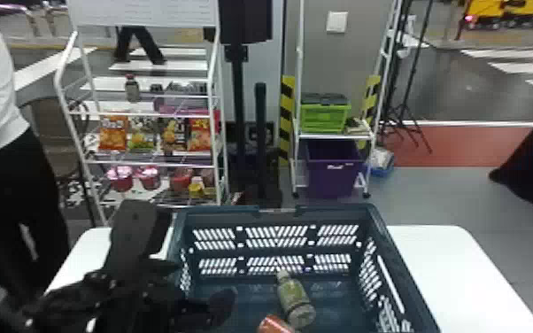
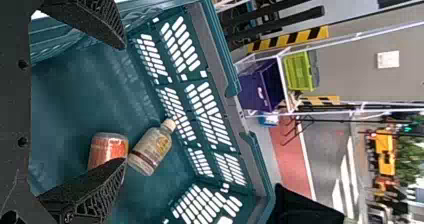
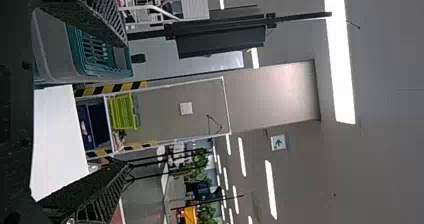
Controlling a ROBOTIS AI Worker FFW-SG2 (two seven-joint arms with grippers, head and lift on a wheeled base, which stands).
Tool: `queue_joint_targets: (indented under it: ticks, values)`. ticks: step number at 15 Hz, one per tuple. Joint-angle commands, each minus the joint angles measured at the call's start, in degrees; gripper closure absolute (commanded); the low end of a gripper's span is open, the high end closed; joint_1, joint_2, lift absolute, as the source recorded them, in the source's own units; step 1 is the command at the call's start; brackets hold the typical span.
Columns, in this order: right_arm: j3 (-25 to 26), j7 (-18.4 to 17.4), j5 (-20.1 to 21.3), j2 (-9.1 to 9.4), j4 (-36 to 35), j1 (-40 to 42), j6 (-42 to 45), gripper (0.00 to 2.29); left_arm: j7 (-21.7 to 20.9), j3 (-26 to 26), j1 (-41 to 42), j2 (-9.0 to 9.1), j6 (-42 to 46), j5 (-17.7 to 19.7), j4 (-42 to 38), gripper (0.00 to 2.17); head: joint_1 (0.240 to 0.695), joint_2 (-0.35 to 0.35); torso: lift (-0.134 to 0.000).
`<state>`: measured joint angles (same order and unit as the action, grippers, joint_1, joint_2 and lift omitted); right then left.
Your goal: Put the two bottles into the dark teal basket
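Observation:
In the head view my left gripper (image 1: 203,285) is over the left part of the dark teal basket (image 1: 334,212). A pale-labelled bottle (image 1: 292,296) lies on the basket floor, with an orange bottle (image 1: 274,325) close by at the bottom edge. In the left wrist view the left gripper (image 2: 122,104) is open and holds nothing; one finger partly covers the orange bottle (image 2: 107,148), beside the pale bottle (image 2: 151,149). The right gripper (image 3: 127,104) stands open and empty in the right wrist view, with the basket (image 3: 82,59) beyond its fingers.
The basket stands on a white table (image 1: 456,261). Behind are a snack rack (image 1: 146,161) with another small bottle (image 1: 132,88) on top, and a shelf holding a green crate (image 1: 323,117) and a purple bin (image 1: 334,177).

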<state>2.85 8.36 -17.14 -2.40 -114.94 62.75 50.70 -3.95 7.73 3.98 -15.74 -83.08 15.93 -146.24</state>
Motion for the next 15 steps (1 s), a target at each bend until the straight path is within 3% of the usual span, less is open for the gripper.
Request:
queue_joint_targets:
  ticks: [1, 3, 4, 6, 12, 15]
  values:
    - [0.14, 0.96, -0.70, -0.50, -0.02, 0.00, -0.03, 0.04, 0.79, -2.19, 5.95, 0.62, 2.43, 0.25, -4.50, 0.09, 0.499, 0.000, 0.000]
    - [0.93, 2.45, -1.67, -0.50, -0.02, 0.00, -0.21, 0.04, 1.84, -4.04, 10.79, 1.24, 5.77, 0.25, -5.64, 0.09, 0.499, 0.000, 0.000]
    - [1.37, 3.33, -2.46, -0.50, -0.11, 0.00, -0.21, 0.04, 2.81, -4.57, 14.13, 1.24, 12.80, 0.07, -5.11, 0.09, 0.499, 0.000, 0.000]
    - [1.81, 4.12, -2.72, -0.50, -0.37, 0.18, -0.74, 0.04, 6.32, -4.83, 22.39, 0.01, 41.10, -0.81, -0.80, 0.10, 0.499, 0.000, 0.000]
    - [2.34, 5.79, -2.20, -0.59, -4.15, 0.62, -8.12, 0.04, 13.71, -2.54, 39.88, 0.44, 78.72, -4.41, 11.94, 0.11, 0.499, 0.000, 0.000]
    - [2.34, 5.79, -0.70, -0.41, -5.47, 0.53, -10.58, 0.04, 18.01, 0.18, 46.03, 0.71, 103.51, -6.79, 21.61, 0.11, 0.499, 0.000, 0.000]
